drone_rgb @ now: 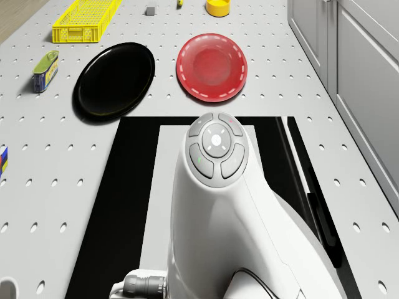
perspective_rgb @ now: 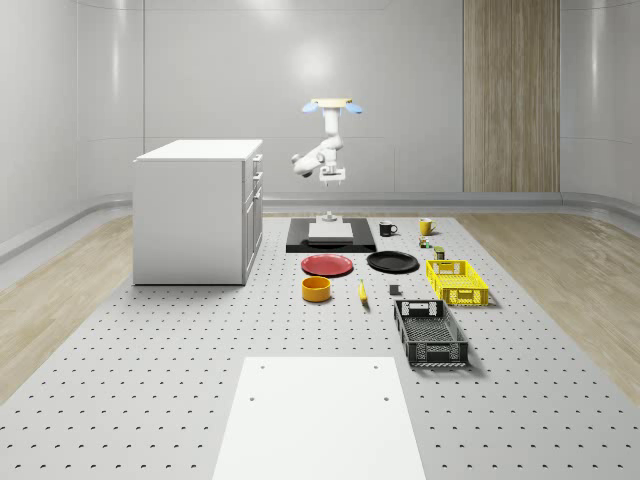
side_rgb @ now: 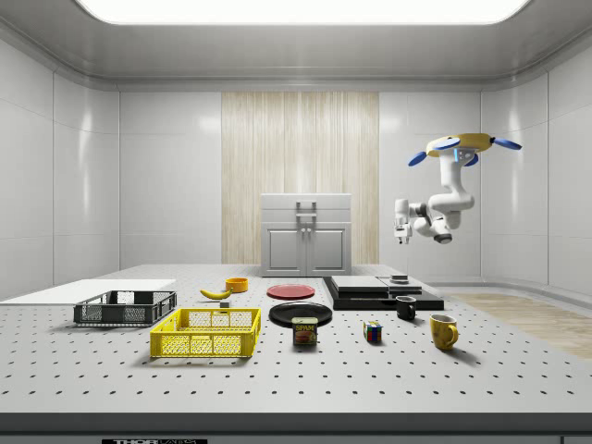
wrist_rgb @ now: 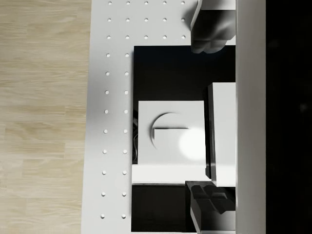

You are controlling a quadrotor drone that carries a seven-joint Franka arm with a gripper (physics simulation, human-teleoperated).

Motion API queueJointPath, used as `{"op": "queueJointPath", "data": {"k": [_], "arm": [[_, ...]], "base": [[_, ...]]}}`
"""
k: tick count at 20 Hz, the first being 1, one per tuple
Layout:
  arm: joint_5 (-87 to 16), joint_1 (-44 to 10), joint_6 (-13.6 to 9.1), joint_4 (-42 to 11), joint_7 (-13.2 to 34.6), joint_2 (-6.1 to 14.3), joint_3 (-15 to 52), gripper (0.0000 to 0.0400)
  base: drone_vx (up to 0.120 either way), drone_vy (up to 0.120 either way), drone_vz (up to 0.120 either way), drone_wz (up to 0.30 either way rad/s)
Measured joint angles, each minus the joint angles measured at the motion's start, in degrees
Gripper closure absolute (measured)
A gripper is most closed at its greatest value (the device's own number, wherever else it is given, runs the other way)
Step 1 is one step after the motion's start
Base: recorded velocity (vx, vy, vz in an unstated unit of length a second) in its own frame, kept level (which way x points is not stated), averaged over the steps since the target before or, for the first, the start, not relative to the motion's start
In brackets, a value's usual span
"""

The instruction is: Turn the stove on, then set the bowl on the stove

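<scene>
The stove [perspective_rgb: 330, 240] is a black slab with a white plate [perspective_rgb: 333, 230] on it and a white switch box [perspective_rgb: 326, 216] at its far end. In the wrist view the switch box [wrist_rgb: 170, 134] has a round dial on top. The drone [perspective_rgb: 335, 103] hovers over the stove's far end, and in the side view the drone [side_rgb: 462, 143] is high above the stove [side_rgb: 379, 289]. My gripper [perspective_rgb: 333, 180] hangs open well above the switch, holding nothing; its fingers [wrist_rgb: 210, 31] straddle the box's edge. The yellow bowl [perspective_rgb: 317, 289] stands on the table nearer the camera, also seen as the bowl [drone_rgb: 218, 7].
A red plate [perspective_rgb: 327, 264] and a black plate [perspective_rgb: 392, 262] lie between stove and bowl. A white cabinet [perspective_rgb: 200, 210] stands at the whole-scene view's left. Two mugs [perspective_rgb: 388, 228], a can, a yellow crate [perspective_rgb: 456, 280], a black crate [perspective_rgb: 430, 332] and a banana [perspective_rgb: 362, 291] are to the right.
</scene>
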State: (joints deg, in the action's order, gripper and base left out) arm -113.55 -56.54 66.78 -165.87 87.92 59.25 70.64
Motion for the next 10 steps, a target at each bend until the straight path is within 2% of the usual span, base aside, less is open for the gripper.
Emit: {"op": "queueJointPath", "data": {"k": [1,4,5,10], "arm": [[-0.07,-0.55,-0.02,-0.03,0.39,0.39,0.29,0.0000],[-0.03,-1.83,0.19,-0.06,1.31,1.50,1.01,0.0000],[0.04,-2.16,0.33,-0.05,1.56,1.85,1.20,0.0000],[0.60,-3.37,1.29,0.01,2.54,3.52,2.02,0.0000]], "base": [[0.000,0.000,-0.120,0.000],[0.000,-0.107,-0.120,0.000],[0.040,0.000,-0.120,0.000],[0.112,0.000,-0.120,0.000]]}}
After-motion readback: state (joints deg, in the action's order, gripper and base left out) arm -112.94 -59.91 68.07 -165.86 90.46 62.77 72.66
